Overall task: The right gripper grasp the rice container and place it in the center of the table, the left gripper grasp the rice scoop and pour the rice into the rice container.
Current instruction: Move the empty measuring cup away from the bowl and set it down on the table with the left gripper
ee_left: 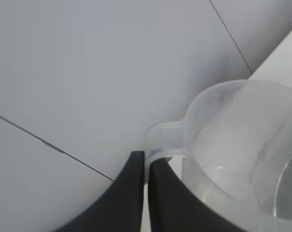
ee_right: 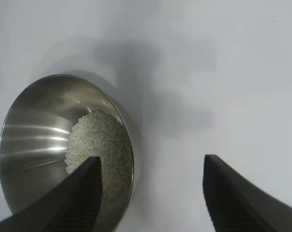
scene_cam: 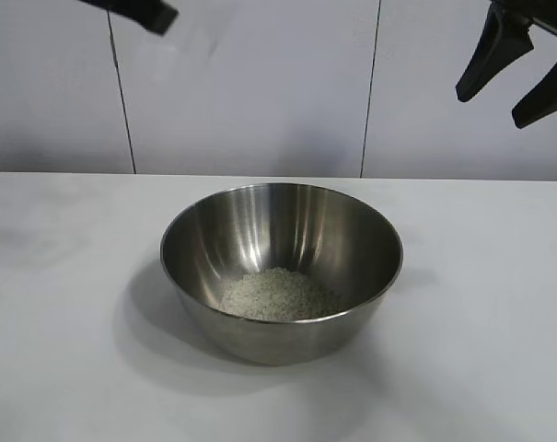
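The steel rice container (scene_cam: 282, 267) stands in the middle of the white table (scene_cam: 66, 368) with a heap of rice (scene_cam: 280, 295) in its bottom; it also shows in the right wrist view (ee_right: 39, 140) with the rice (ee_right: 100, 145). My right gripper (scene_cam: 522, 78) is open and empty, high at the upper right, apart from the bowl. My left gripper (ee_left: 146, 162) is shut on the handle of the clear rice scoop (ee_left: 237, 145), which looks empty. In the exterior view only a black part of the left arm (scene_cam: 140, 11) shows at the top left; the scoop is a faint blur beside it.
A grey panelled wall (scene_cam: 260, 83) stands behind the table. Bare white tabletop lies all round the bowl.
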